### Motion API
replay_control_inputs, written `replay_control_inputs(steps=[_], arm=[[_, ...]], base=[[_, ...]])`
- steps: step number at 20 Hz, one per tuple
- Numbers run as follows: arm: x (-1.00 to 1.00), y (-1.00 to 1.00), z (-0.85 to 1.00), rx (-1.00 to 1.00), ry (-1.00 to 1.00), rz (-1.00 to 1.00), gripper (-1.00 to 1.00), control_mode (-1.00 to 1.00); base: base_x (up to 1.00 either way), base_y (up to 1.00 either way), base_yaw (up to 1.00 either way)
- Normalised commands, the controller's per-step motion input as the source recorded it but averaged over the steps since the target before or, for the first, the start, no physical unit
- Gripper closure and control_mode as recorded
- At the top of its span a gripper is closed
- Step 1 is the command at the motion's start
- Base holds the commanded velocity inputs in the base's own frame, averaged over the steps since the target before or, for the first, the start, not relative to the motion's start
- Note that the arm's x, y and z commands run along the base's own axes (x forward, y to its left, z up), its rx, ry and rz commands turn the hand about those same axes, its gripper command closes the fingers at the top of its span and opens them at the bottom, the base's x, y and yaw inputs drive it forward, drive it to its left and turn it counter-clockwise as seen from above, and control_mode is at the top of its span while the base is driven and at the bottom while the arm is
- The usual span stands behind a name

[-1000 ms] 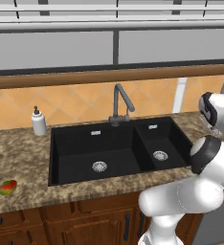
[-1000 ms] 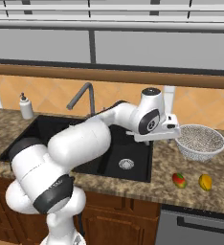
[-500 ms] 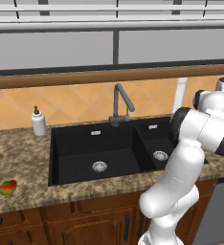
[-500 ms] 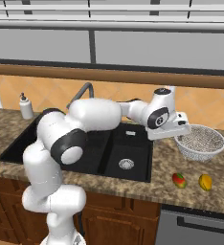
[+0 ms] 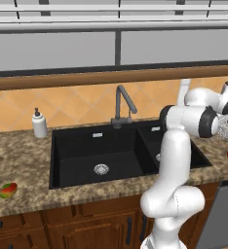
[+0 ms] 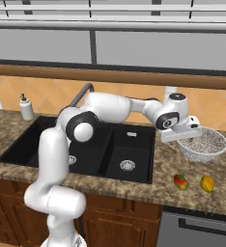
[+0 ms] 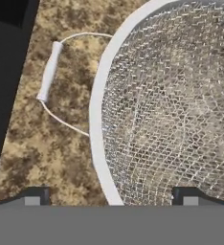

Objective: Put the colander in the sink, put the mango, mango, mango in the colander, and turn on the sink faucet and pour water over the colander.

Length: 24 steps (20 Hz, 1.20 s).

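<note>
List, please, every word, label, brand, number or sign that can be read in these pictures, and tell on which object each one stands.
No text can be read here.
soap dispenser: plain white, no label visible.
sink: small pale marks on the back walls of both basins, too small to read.
colander, faucet, countertop, mangos: no words, numbers or signs.

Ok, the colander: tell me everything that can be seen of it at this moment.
The colander is a round bowl of fine silvery wire mesh with a smooth white rim and a thin wire loop handle carrying a white grip. It sits upright and empty on the speckled brown countertop, right of the black sink, not in it. The open gripper hovers straddling its near rim; contact cannot be told.
</note>
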Motion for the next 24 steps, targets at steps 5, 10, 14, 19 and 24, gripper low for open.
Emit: replay_control_inputs(steps=[5,10,14,19,24], arm=[[0.38,-0.18,-0.26,0.0,0.0,0.0,-1.0,-1.0],[0.24,-0.07,-0.39,0.0,0.0,0.0,-1.0,-1.0],[0.0,0.07,-0.65,-0.01,0.0,0.0,-1.0,-1.0],[0.0,0.15,-0.57,-0.01,-0.05,0.0,1.0,-1.0],[-0.37,0.31,-0.31,-0.09,-0.09,0.02,1.0,-1.0]], base=[[0.0,0.0,0.0],[0.0,0.0,0.0],[0.0,0.0,0.0],[0.0,0.0,0.0],[0.0,0.0,0.0]])
